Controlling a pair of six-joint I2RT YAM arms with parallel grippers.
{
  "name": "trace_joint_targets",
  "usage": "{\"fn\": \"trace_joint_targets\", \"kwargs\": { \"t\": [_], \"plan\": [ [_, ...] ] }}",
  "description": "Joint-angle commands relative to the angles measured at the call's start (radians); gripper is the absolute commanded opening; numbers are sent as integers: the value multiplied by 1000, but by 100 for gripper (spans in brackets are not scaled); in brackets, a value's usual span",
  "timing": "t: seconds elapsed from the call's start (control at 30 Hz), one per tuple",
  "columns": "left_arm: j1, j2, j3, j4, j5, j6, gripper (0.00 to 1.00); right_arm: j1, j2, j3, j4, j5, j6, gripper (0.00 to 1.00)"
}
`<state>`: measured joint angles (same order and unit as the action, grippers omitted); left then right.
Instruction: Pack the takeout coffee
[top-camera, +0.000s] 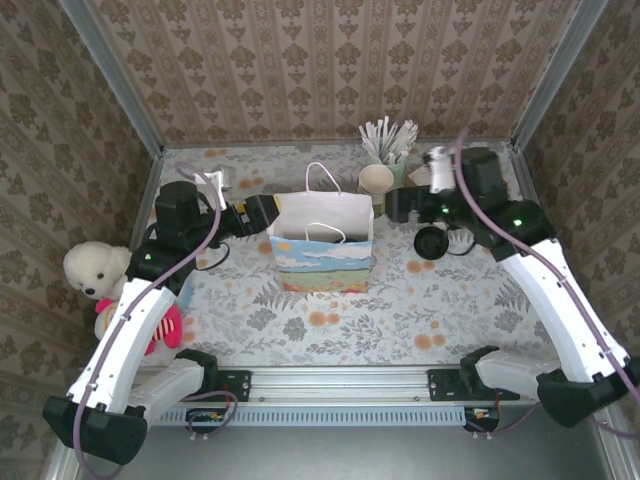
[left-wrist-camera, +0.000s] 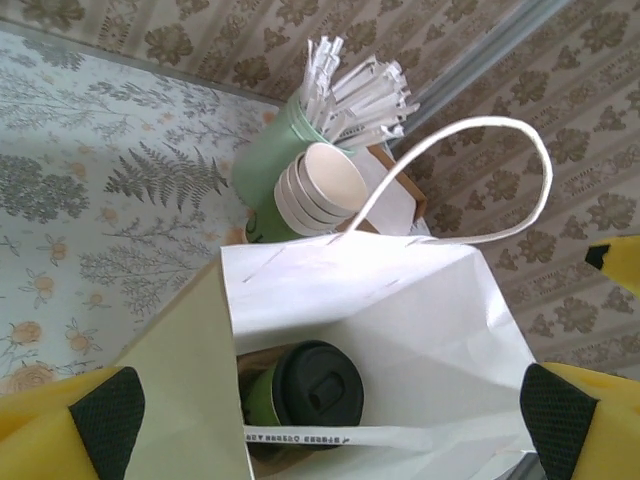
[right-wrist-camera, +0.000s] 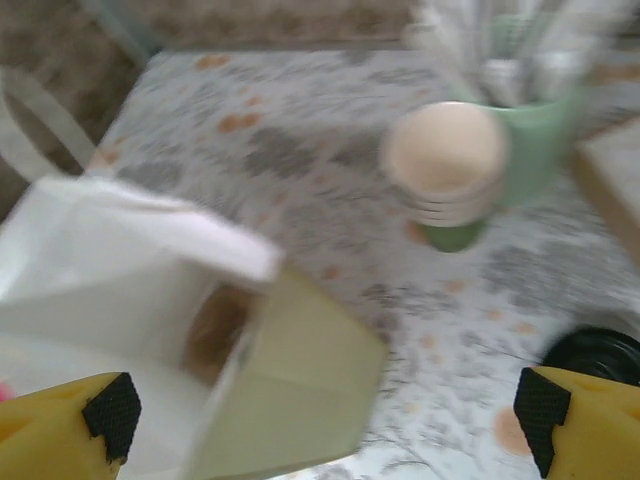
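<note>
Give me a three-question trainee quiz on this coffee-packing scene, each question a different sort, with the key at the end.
1. True or false: the takeout coffee sits inside the paper bag.
2. What stands right beside the stack of lidless cups? A. a green holder of white wrapped sticks; B. a kettle; C. a plate.
3. Fill in: the left gripper and the right gripper both have their jaws ____.
Key: 1 true; 2 A; 3 open.
</note>
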<state>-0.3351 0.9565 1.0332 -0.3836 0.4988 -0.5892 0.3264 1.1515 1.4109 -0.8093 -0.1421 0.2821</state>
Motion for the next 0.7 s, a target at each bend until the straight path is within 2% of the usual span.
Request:
{"fn": "trace_joint_targets", "kwargs": {
  "t": [0.0, 0.1, 0.17, 0.33, 0.4, 0.53, 0.67],
  "plan": [
    [-7, -10, -16, -76, 8, 53, 100, -133, 8, -95, 46, 30, 39, 100],
    [-5, -39, -40, -101, -95, 61, 100, -294, 69, -137, 81, 66, 122, 100],
    [-5, -57, -65, -75, -101, 63, 100, -345, 130, -130, 74, 40, 157, 98],
    [-4, -40, -95, -29, 12, 90, 100, -326, 232, -146, 140, -119, 163, 98],
    [-5, -28, -96, -21, 50, 95, 100, -325, 275, -158, 170, -89, 180, 98],
    [-25, 12, -96, 20, 205, 87, 100, -347, 336, -129, 188, -22, 153, 100],
    [-113, 49, -75, 16, 214, 111, 100, -403, 427, -48, 167, -25, 110, 100]
  ]
}}
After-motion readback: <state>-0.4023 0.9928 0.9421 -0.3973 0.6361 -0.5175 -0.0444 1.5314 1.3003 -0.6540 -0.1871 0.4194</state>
